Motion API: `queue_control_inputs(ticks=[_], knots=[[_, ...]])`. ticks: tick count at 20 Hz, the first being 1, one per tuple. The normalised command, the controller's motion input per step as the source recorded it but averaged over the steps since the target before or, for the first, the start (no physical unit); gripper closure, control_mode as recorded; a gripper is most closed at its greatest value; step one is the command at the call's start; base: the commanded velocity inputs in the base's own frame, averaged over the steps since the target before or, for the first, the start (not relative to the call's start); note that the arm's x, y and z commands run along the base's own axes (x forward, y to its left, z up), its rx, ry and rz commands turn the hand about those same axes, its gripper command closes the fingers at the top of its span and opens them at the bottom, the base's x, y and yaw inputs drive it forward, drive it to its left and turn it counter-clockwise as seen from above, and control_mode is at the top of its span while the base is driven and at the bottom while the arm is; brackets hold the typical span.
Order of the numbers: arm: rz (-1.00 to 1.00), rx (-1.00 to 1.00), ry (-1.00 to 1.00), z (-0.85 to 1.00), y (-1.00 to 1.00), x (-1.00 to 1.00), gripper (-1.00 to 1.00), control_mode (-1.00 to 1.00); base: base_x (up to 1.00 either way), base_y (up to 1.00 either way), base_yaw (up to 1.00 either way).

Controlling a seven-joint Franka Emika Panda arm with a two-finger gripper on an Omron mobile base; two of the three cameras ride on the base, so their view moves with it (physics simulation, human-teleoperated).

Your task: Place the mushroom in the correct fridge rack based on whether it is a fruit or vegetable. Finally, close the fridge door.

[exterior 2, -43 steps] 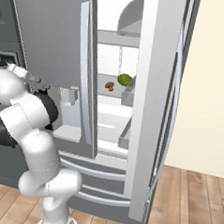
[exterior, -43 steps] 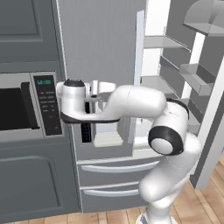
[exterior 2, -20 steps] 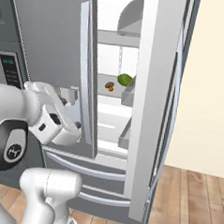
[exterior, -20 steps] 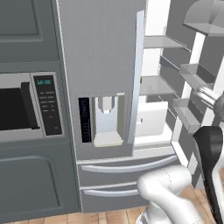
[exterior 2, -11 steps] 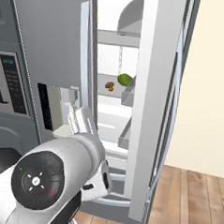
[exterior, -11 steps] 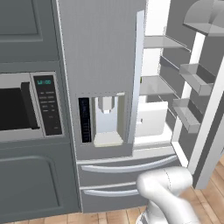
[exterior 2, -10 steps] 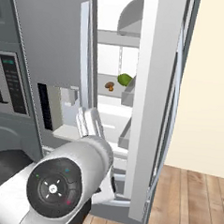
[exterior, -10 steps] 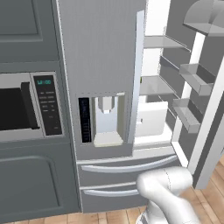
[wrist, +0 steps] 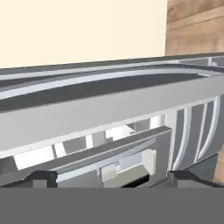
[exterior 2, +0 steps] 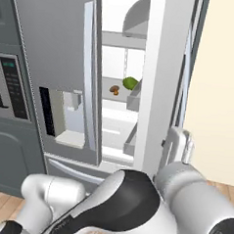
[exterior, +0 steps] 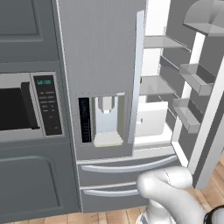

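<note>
Already done: mushroom (exterior 2: 114,90) is sitting on a fridge shelf beside a green item (exterior 2: 131,82).
Left: fridge door (exterior 2: 160,82) is standing open — needs closing.
Gripper (wrist: 112,176): fingers spread apart, holding nothing, facing the door edge.

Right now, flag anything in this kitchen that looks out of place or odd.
Only the fridge door stands out: it hangs wide open, its inner bins exposed. A mushroom and a green item sit neatly on a shelf. Nothing looks spilled or damaged.
</note>
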Motion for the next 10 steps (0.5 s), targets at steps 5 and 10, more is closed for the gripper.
queue_control_inputs(ticks=[5, 10], knots=[[0.10, 0.23, -0.06, -0.92, -0.51, 0.94, -1.00, -1.00, 0.00, 0.00, 0.00], [0.14, 0.14, -0.06, -0.85, -0.22, 0.99, -1.00, -1.00, 0.00, 0.00, 0.00]])
